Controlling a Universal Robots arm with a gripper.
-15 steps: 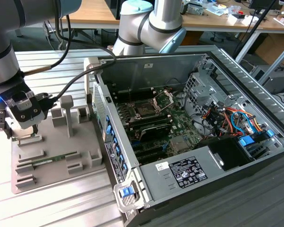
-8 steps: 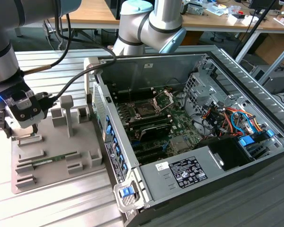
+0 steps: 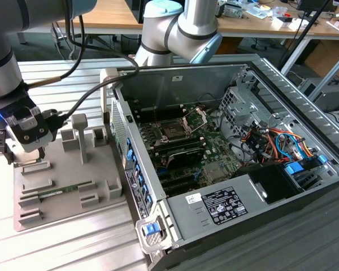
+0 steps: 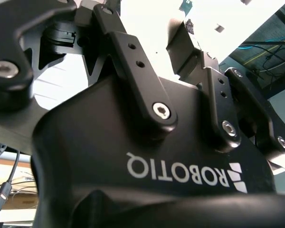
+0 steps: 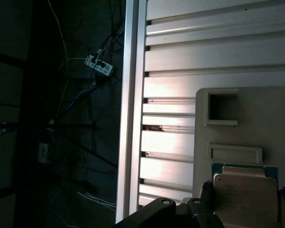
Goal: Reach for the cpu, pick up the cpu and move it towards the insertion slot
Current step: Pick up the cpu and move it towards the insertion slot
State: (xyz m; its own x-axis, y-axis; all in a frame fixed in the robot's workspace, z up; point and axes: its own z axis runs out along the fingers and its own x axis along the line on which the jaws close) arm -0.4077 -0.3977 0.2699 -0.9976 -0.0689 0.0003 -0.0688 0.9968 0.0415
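I count one cpu (image 5: 244,195), one insertion slot (image 3: 174,131), one memory stick (image 3: 65,192) and one gripper (image 3: 25,158). The cpu lies flat in the grey fixture plate (image 5: 204,142), close to the plate's edge. Beyond that edge is a strip of bare slatted table (image 5: 166,137), then the table's rim and a drop to the dark floor. Its face is pale silvery metal with stepped corners, on a thin greenish board.

In the exterior view the gripper hangs low over the plate's end at the exterior view's left, its fingers half open and pinching the cpu (as far as I can make out).

The slot sits well apart, inside the open computer case (image 3: 243,209). It is a dark square in a shiny frame, with its bracket (image 3: 195,117) tipped up. The case's upright side wall (image 3: 121,121) stands between plate and slot, and there is open air above it.
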